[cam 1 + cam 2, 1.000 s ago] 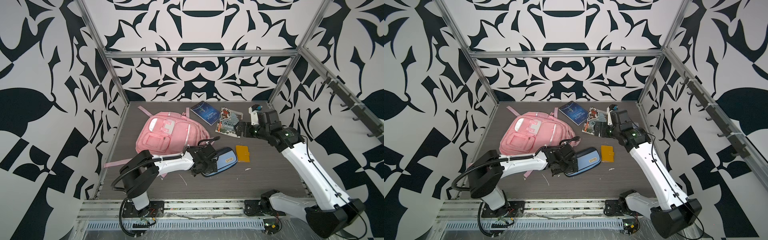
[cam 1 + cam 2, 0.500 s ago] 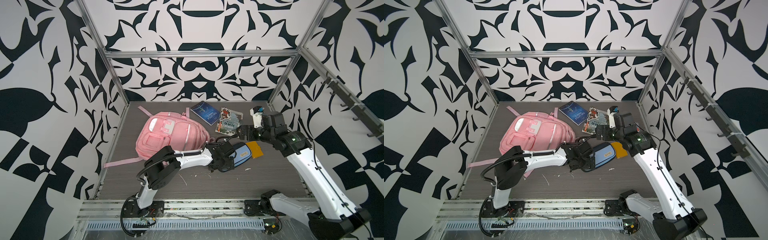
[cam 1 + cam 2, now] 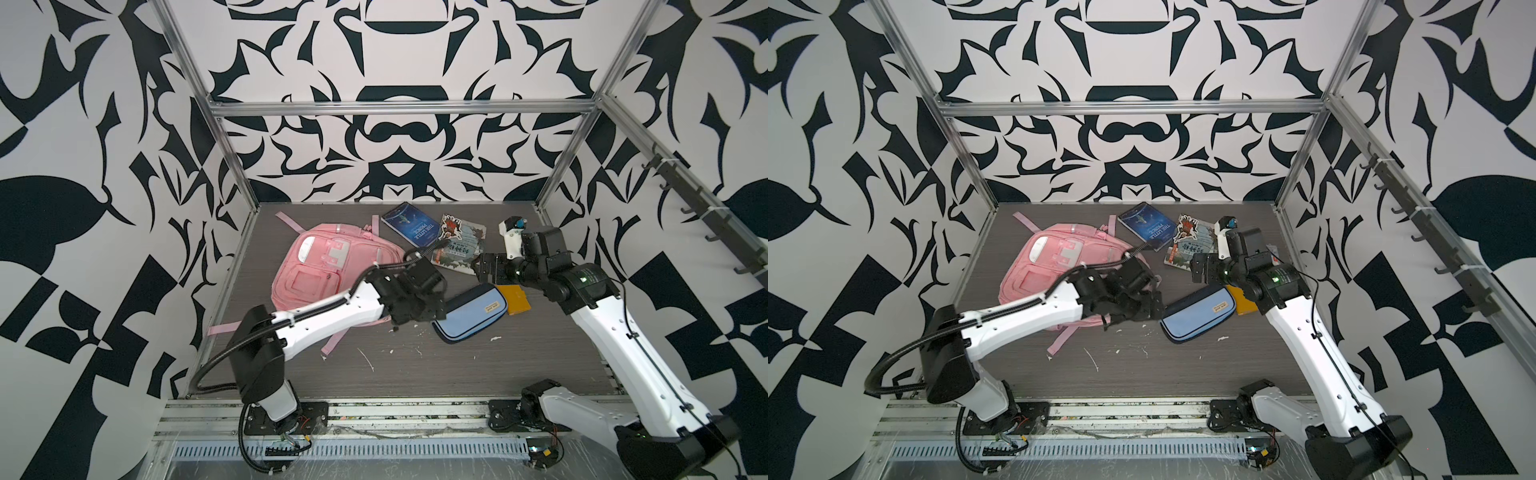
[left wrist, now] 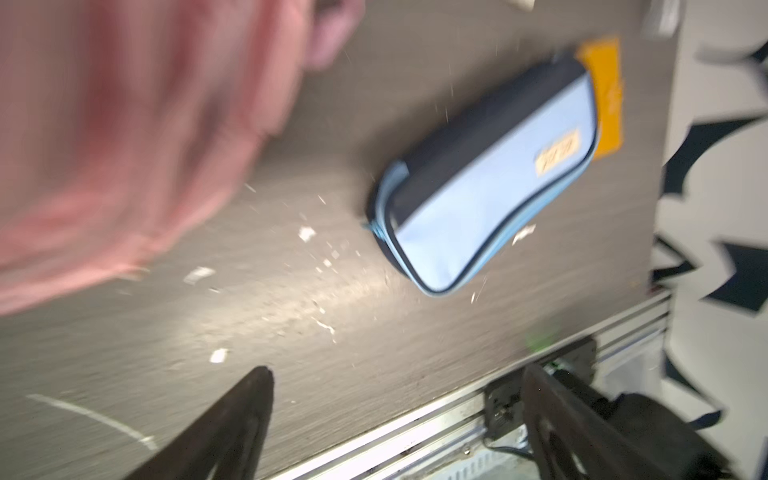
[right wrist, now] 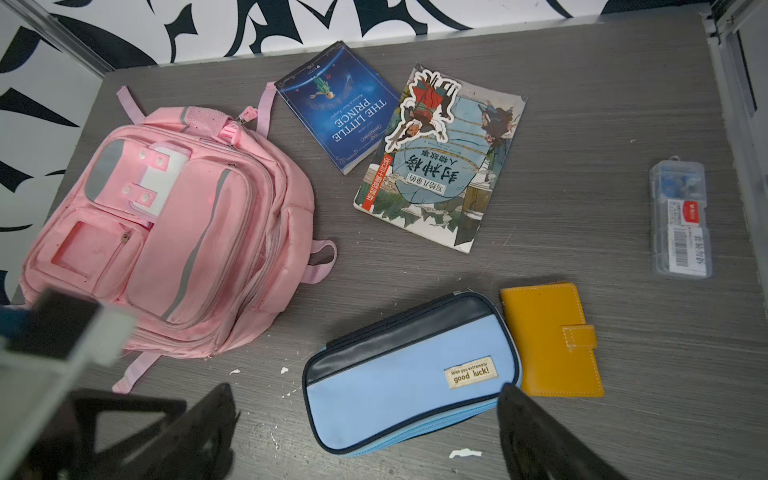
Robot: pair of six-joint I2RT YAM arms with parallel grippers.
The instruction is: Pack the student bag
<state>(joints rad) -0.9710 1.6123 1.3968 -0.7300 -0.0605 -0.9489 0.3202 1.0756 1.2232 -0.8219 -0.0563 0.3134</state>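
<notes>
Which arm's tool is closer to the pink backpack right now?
Left. The left tool is open just off the pink backpack's near corner, between it and the pencil case. The right tool is farther away, above the pencil case's far end, by the illustrated book.

light: bright, even | shadows: soft | left wrist: student bag (image 4: 116, 137) motion-blurred

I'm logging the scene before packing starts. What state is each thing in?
student bag, lying front up, zips shut as far as shows
pencil case, zipped shut, lying flat, unheld
yellow wallet, clasp shut
blue book, closed
illustrated book, closed
clear box, closed
left gripper, open, empty
right gripper, open, empty
</notes>
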